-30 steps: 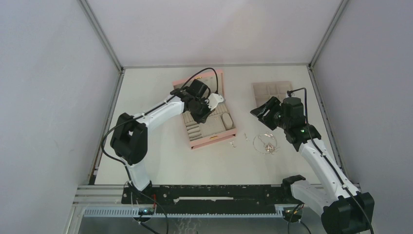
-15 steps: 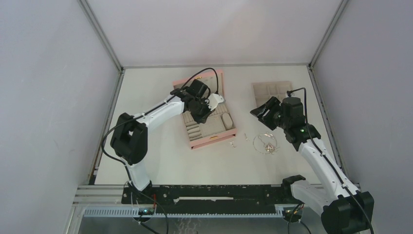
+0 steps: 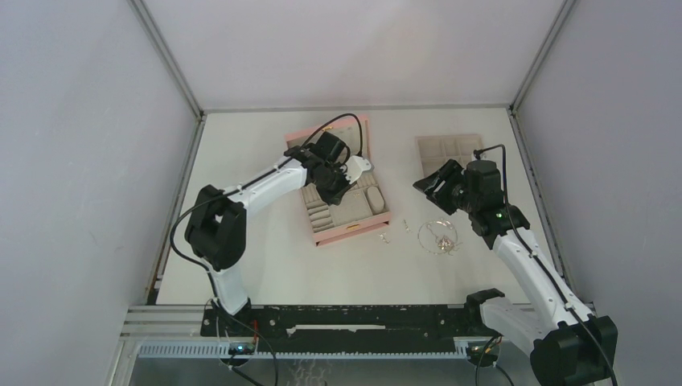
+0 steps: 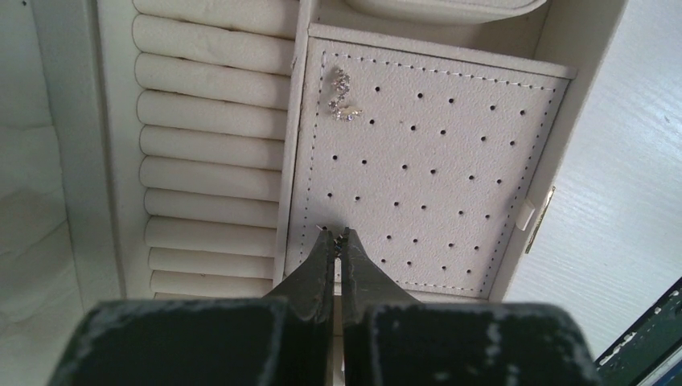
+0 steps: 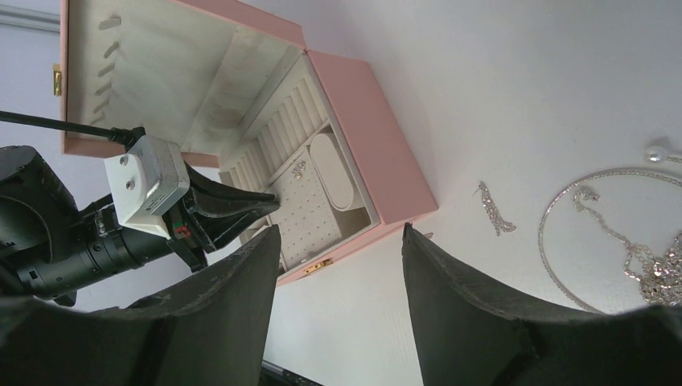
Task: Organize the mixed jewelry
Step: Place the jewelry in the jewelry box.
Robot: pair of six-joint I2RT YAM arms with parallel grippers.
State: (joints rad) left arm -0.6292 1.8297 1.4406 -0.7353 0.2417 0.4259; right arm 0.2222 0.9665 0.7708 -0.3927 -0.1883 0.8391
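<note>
We judge the right fingers (image 5: 225,322), held apart, far nearer the necklace (image 3: 441,239) on the desk (image 3: 281,265) than the left fingers (image 4: 318,273), pinched together over the pink box (image 3: 354,227).

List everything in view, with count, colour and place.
box: 1, pink with beige lining, lid open, middle of the table
tray: 1, beige, flat with compartments, far right of the table
table: 1, white
necklace: 1, silver loop with tangled chain inside it, on the table right of the box
loose earrings: at least 2, silver, on the table between box and necklace
pinned earring: 1, sparkly silver, on the perforated panel inside the box
left pincer: 1, black, shut, over the perforated panel
right pincer: 1, black, open, above the table near the necklace
</note>
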